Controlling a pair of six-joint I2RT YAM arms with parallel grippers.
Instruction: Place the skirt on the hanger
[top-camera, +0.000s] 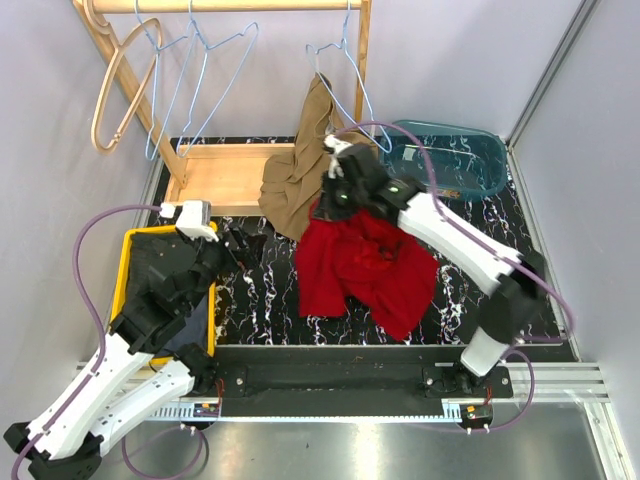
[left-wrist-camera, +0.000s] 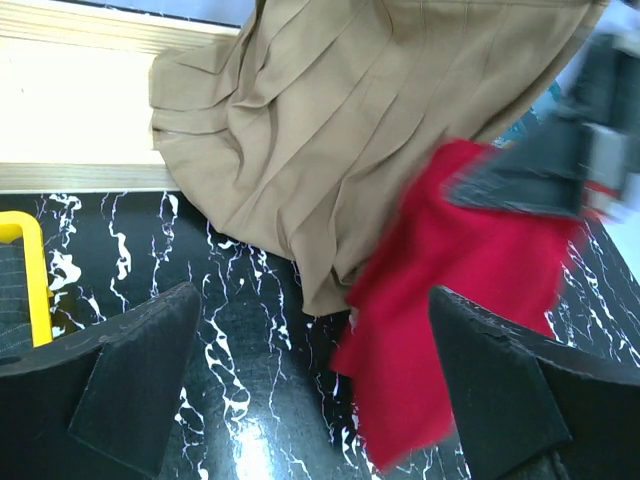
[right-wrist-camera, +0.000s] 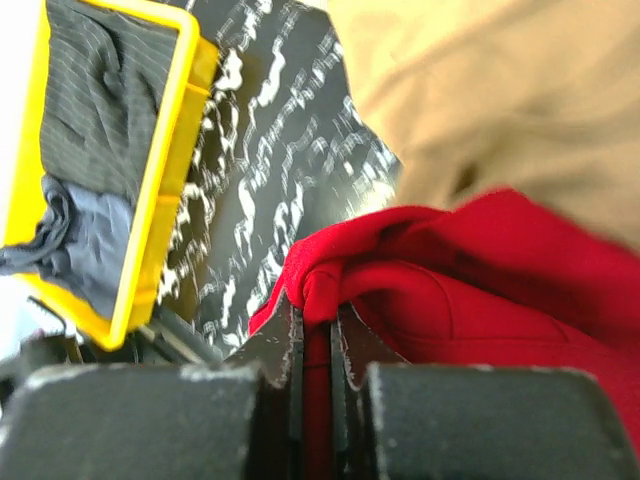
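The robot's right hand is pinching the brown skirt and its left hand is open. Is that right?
Not quite. The right gripper is shut on the red cloth, not the brown skirt, which hangs just behind it. The right wrist view shows the red fabric squeezed between the fingers. The left gripper is open, as you said.
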